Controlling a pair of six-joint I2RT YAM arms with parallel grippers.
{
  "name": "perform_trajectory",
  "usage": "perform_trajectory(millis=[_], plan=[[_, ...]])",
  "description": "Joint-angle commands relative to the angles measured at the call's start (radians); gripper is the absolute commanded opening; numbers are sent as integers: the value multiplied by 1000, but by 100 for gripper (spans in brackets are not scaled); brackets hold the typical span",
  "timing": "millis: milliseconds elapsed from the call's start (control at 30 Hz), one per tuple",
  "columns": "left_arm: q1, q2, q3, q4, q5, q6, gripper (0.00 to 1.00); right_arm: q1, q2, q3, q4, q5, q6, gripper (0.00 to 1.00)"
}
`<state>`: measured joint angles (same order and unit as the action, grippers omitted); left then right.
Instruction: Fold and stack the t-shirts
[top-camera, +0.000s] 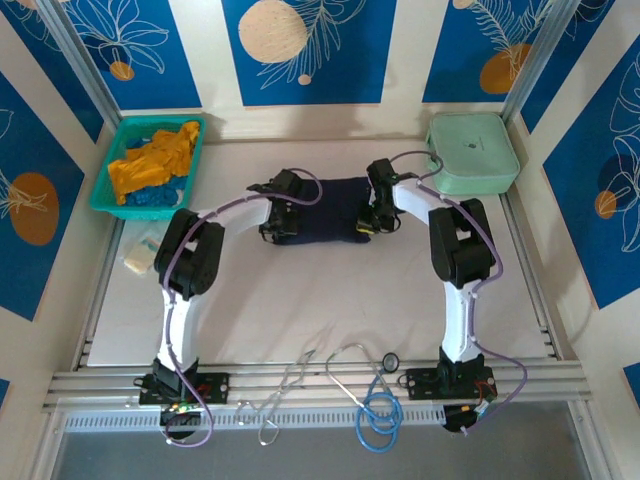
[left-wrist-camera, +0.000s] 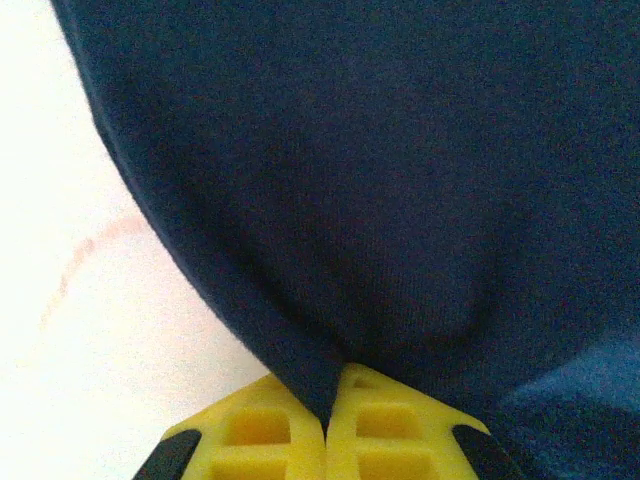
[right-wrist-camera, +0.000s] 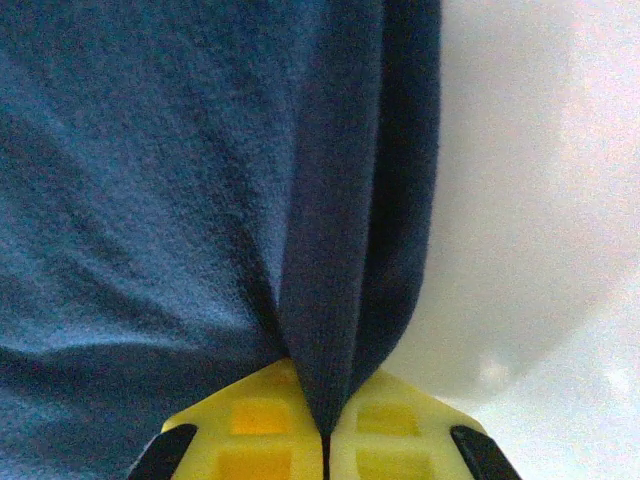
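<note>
Where the basket (top-camera: 100, 203) stands at the far left, an orange shirt (top-camera: 160, 160) lies crumpled over a blue shirt (top-camera: 152, 198) inside it. Next, the left gripper (top-camera: 275, 226) (left-wrist-camera: 325, 428) is clamped on the left edge of the navy shirt (top-camera: 330, 205), with cloth pinched between its yellow fingers (left-wrist-camera: 260, 432). This shirt is a plain dark, compact rectangle at the far middle of the surface (top-camera: 320, 300). Its long axis runs left to right. The right gripper (top-camera: 368, 222) (right-wrist-camera: 325, 430) is clamped on the right edge in the same way. A mint case (top-camera: 472, 152) stands far right, apart from the shirt.
</note>
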<state>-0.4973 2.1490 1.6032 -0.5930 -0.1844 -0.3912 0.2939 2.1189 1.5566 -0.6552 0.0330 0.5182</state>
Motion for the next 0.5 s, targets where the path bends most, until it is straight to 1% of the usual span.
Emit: perform_trajectory(millis=[0,200,367,433,467], plan=[[56,129,114,-88,-27,72,0,-22,107,108,-44,17,-27,0],[117,320,475,-205,1,171,0,-57,268,392,-123,5,-41,0],[133,531,862,-341,-19,271,0,-81,408,622,-179,-10,-33,0],[138,600,988,-371,-15,294,0,-87,463,715,-211,-18,-28,0],[141,619,1022,-370,-14,303,0,-91,491,761,-227,-14,-27,0]])
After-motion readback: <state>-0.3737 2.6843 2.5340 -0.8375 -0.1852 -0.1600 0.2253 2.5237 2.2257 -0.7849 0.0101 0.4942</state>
